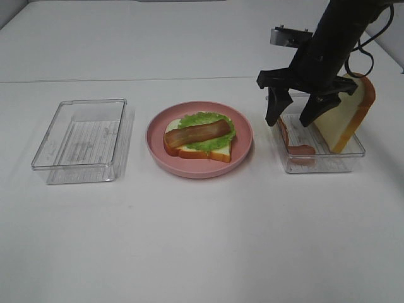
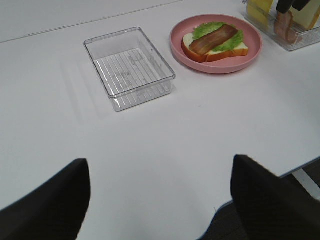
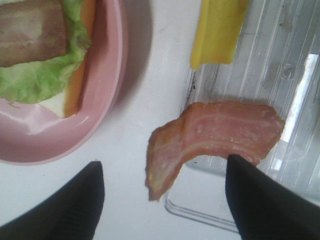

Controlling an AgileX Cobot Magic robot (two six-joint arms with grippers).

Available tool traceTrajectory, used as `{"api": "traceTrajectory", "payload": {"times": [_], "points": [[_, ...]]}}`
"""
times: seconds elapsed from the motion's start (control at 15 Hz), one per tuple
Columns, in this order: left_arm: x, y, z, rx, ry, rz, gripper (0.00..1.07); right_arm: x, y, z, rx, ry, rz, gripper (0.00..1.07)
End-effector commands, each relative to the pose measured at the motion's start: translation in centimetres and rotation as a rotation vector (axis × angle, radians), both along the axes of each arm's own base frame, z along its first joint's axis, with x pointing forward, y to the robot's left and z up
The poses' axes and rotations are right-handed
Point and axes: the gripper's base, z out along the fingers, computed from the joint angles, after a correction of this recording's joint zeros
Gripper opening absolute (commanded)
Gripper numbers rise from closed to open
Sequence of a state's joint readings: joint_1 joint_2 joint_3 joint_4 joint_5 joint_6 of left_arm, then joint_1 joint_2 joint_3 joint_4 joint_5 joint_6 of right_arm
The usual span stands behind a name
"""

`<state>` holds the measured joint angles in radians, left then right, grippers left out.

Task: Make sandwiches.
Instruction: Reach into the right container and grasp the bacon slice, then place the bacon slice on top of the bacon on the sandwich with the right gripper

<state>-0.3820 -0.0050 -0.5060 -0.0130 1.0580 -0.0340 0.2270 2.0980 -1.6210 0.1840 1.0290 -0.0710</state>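
Note:
An open sandwich lies on the round pink plate (image 1: 245, 136): a bread slice (image 1: 214, 153), green lettuce (image 1: 203, 119) and a brown bacon strip (image 1: 199, 132) on top. My right gripper (image 1: 289, 120) is open and empty, just above the right clear tray (image 1: 328, 165). In the right wrist view the gripper (image 3: 163, 162) hangs over a pink bacon strip (image 3: 215, 132) draped over the tray's edge, with the yellow cheese (image 3: 217, 30) beyond it. A second bread slice (image 1: 346, 117) leans in that tray. My left gripper (image 2: 160, 162) is open and empty, raised over the near table.
An empty clear tray (image 1: 82, 139) stands left of the plate; it also shows in the left wrist view (image 2: 130, 65). The table's near edge (image 2: 295, 167) runs close to the left gripper. The right arm's cable hangs at the back right.

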Motion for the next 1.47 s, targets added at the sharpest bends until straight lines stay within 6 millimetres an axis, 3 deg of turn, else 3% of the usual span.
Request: {"api": "traceTrajectory", "payload": {"times": [0.07,0.2,0.47,0.73,0.8,0.87,0.93,1.0,1.07,1.2,1.47], "points": [[0.0,0.0,0.0,-0.008,-0.013,0.001,0.75,0.7,0.1,-1.3,-0.007,-0.014,-0.008,0.63],[0.0,0.0,0.0,-0.008,-0.013,0.001,0.75,0.9,0.0,-1.8,-0.016,-0.017,-0.006,0.52],[0.0,0.0,0.0,-0.008,-0.013,0.001,0.75,0.8,0.0,-1.9,-0.020,-0.017,-0.004,0.00],[0.0,0.0,0.0,-0.008,-0.013,0.001,0.75,0.6,0.0,-0.5,-0.024,0.032,0.012,0.00],[0.0,0.0,0.0,-0.008,-0.013,0.001,0.75,0.5,0.0,1.3,-0.019,0.035,0.020,0.00],[0.0,0.0,0.0,-0.008,-0.013,0.001,0.75,0.5,0.0,1.3,-0.019,0.035,0.020,0.00],[0.0,0.0,0.0,-0.008,-0.013,0.001,0.75,0.2,0.1,2.5,-0.007,0.035,0.022,0.00],[0.0,0.0,0.0,-0.008,-0.013,0.001,0.75,-0.7,0.2,5.1,0.035,0.027,0.022,0.00],[0.0,0.0,0.0,-0.008,-0.013,0.001,0.75,-0.7,0.2,5.1,0.035,0.027,0.022,0.00],[0.0,0.0,0.0,-0.008,-0.013,0.001,0.75,-2.2,1.0,8.6,0.169,0.002,0.011,0.00],[0.0,0.0,0.0,-0.007,-0.013,0.001,0.75,-2.7,3.1,10.5,0.437,-0.009,0.036,0.00]]}}
